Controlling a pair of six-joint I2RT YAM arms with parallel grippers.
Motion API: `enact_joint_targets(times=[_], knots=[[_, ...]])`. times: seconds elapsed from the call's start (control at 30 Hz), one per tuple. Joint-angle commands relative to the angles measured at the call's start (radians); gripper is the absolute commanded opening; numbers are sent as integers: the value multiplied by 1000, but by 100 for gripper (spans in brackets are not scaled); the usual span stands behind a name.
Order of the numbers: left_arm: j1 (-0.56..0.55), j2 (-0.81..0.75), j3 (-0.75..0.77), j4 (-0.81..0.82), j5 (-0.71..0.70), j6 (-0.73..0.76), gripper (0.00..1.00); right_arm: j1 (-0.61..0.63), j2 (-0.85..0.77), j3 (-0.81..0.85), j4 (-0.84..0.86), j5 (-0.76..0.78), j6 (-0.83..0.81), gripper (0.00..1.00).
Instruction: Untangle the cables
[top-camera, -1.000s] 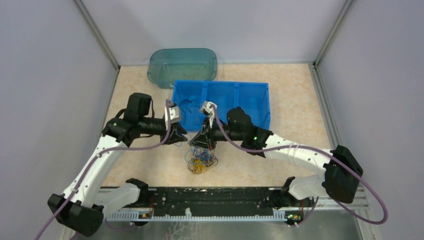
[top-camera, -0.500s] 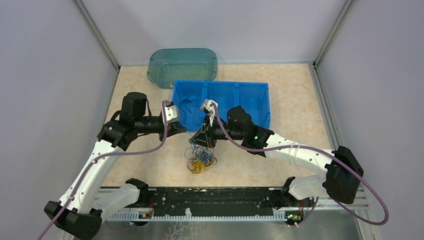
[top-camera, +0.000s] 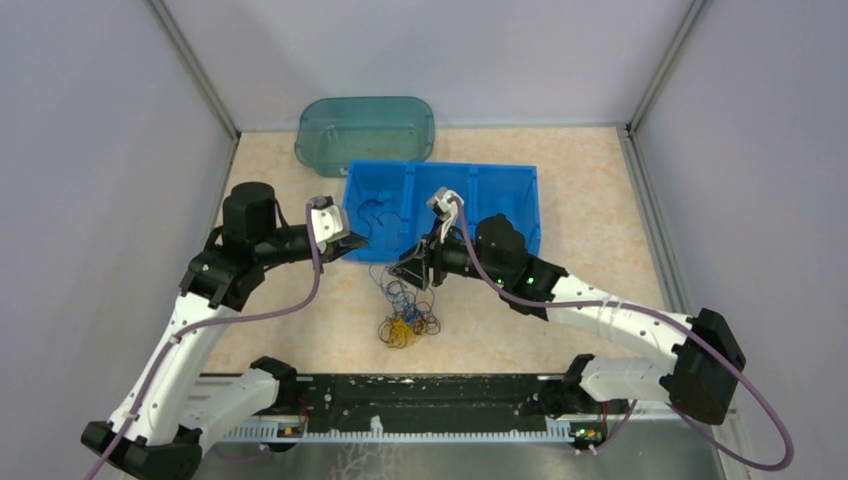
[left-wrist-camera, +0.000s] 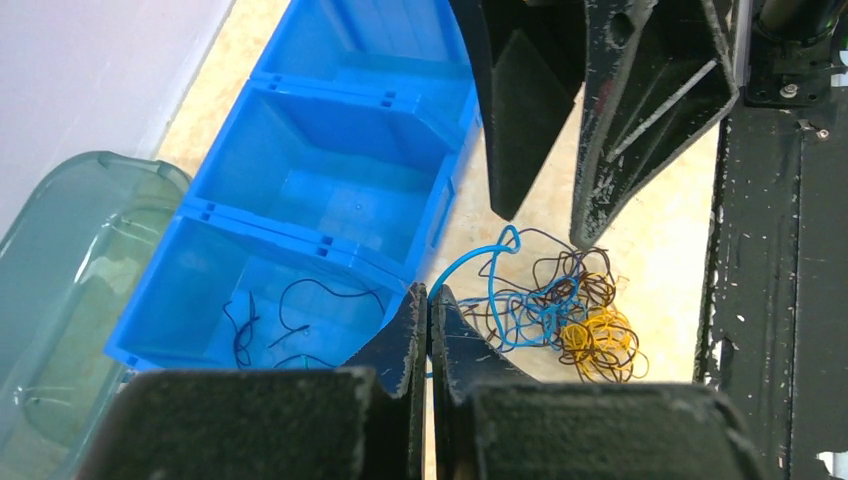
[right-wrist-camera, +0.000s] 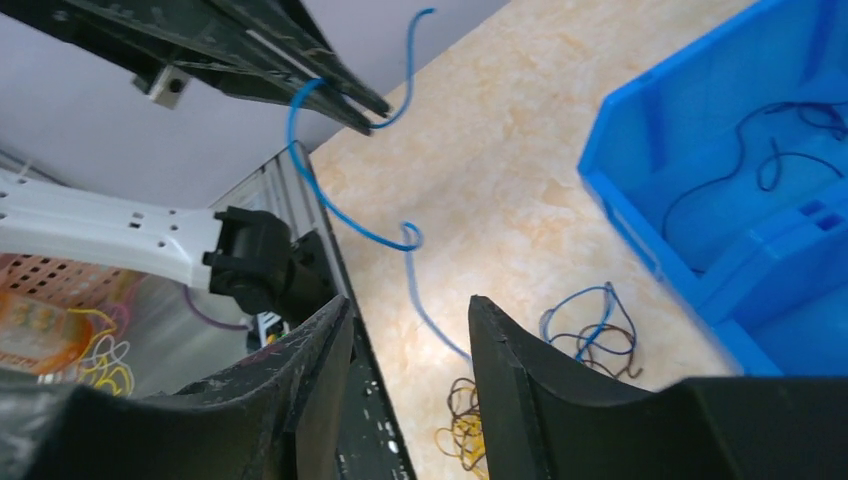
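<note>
- Overhead, we see the cables (top-camera: 405, 318) clumped on the table (top-camera: 600, 200), between its near edge and the blue bin (top-camera: 445, 166). Both arms reach inward, and the left gripper (top-camera: 360, 241) is held up by the left end of the bin.
- From the left wrist, that gripper is pinched tight on a blue cable (left-wrist-camera: 460, 266) leading out of the clump; we judge one strand is being drawn free.
- From the right wrist, the right gripper (right-wrist-camera: 410, 305) is angled down, its jaws parted and holding nothing. Next, we judge, it must pin the clump.
</note>
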Motion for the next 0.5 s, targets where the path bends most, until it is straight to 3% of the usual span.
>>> enact_joint_targets(times=[0.0,0.3,0.47], knots=[[-5,-22,48,26,5,18,0,-35,-60,-12,27,43,37,51],[-5,-41,119,50,11,49,0,-69,-116,-54,-3,61,42,68],[-6,-32,176,105,44,-68,0,-68,-127,-55,51,10,3,85]])
